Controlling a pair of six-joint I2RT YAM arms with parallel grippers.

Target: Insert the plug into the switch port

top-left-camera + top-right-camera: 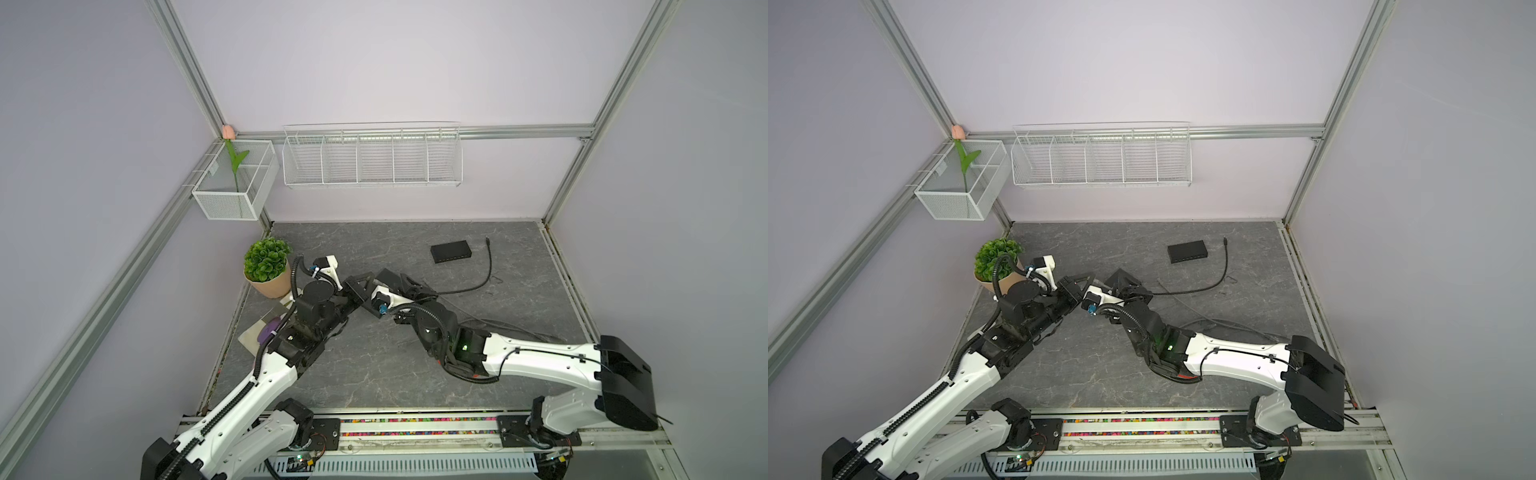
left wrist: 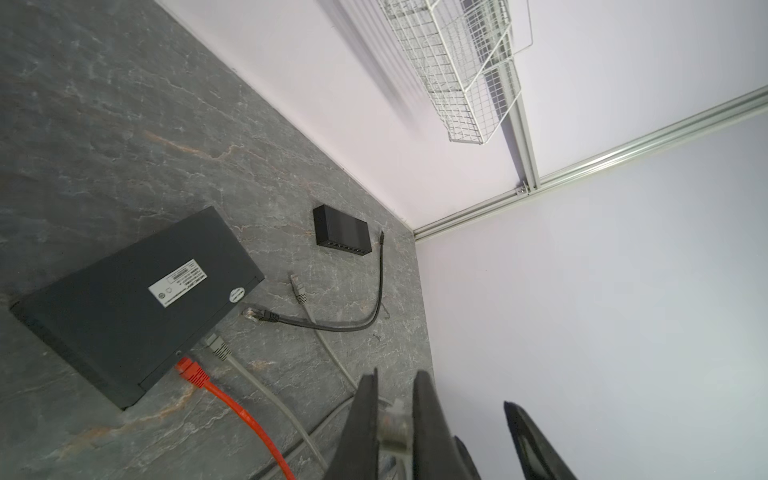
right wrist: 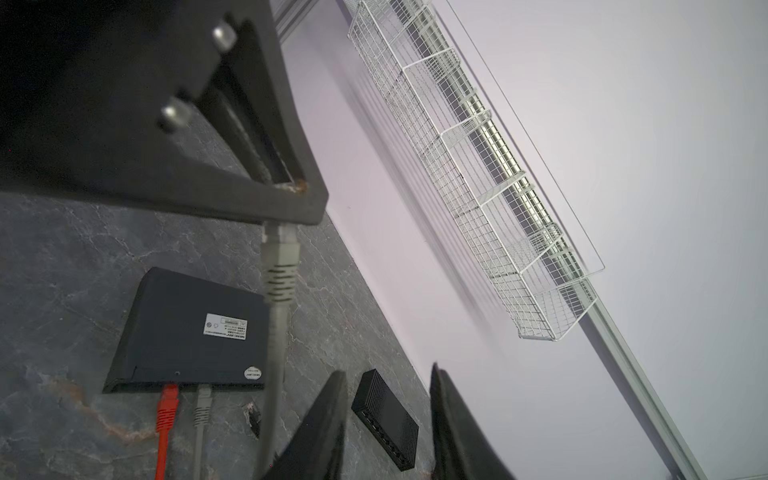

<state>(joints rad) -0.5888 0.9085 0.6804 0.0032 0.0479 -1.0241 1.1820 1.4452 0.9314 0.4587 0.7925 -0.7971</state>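
bright, even light; the close left hand [image 3: 286, 214] looks blurred.

Back-left corner of the grey stone-look bench [image 1: 374, 374]: a leafy green potted plant [image 1: 266, 259] stands upright in its tan pot. Just in front of it a purple object [image 1: 266, 328] lies on a pale board [image 1: 248, 336], partly hidden. Up on the left wall, a white mesh basket [image 1: 226, 205] carries a pink tulip [image 1: 228, 132], its bloom leaning into the corner. Along the back wall, a long white wire rack [image 1: 372, 164] with dividers hangs from the aluminium rail [image 1: 519, 132].
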